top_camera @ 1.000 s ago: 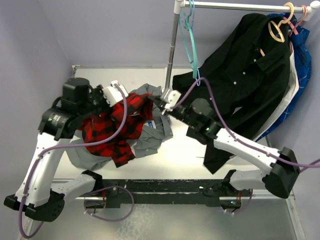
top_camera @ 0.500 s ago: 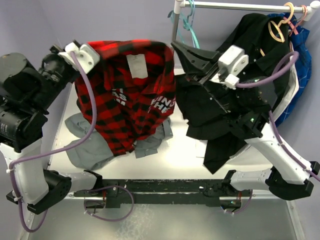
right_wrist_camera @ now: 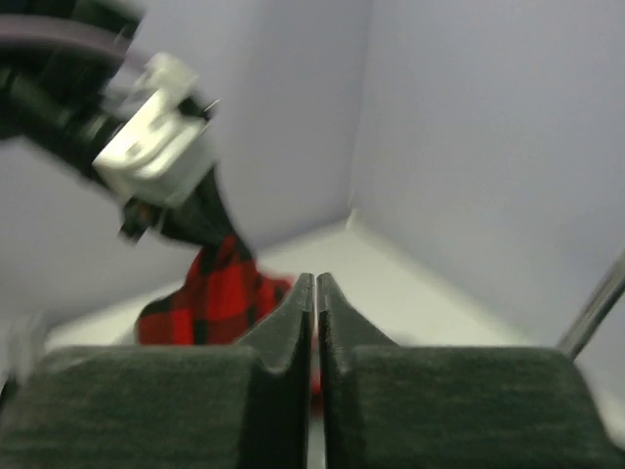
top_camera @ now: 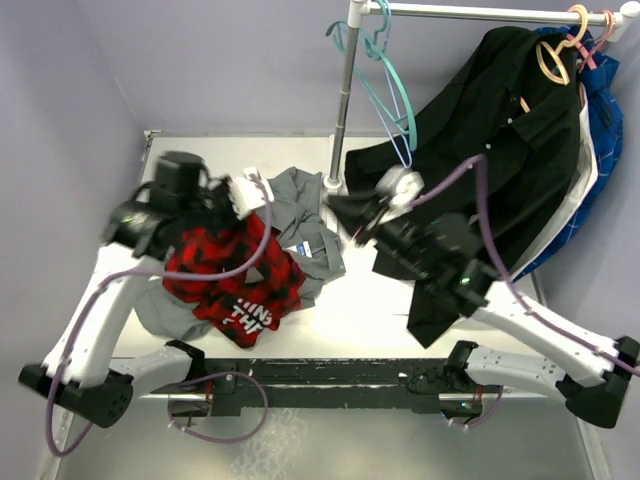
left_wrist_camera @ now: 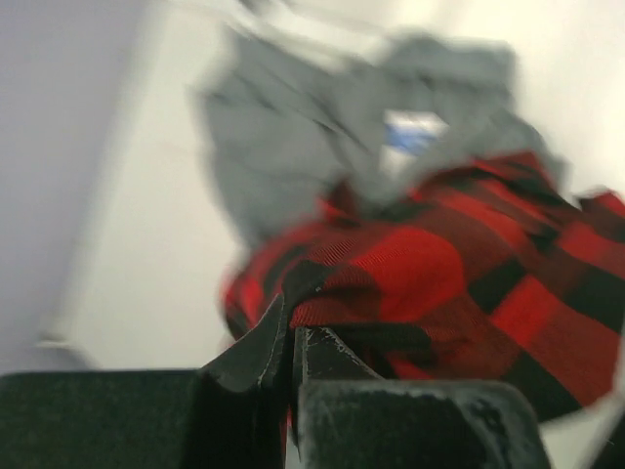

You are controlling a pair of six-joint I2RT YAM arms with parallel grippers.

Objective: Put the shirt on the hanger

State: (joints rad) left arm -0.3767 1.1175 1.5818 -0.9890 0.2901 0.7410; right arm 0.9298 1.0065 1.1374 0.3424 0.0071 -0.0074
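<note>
One shirt (left_wrist_camera: 439,269) in left gripper (left_wrist_camera: 291,318) (bunched)

I read the table (top_camera: 350,310) from the top view, with 12 o'clock at the far edge.

1. Surface: white, flat, walled at 9 and 12 o'clock.
2. 9 to 10 o'clock: a grey shirt (top_camera: 300,215) lies crumpled directly on the surface, and part of it shows again toward 8 o'clock.
3. 8 o'clock: the plaid shirt (top_camera: 235,285) sits in a heap on top of the grey shirt, white letters facing up.
4. 12 o'clock: a metal rack pole (top_camera: 342,150) stands upright on the surface.
5. 3 to 4 o'clock: the hem of a black shirt (top_camera: 430,310) hangs over the surface; I cannot confirm contact.
6. 6 o'clock: the black mounting rail (top_camera: 330,375) runs along the near edge.
</note>
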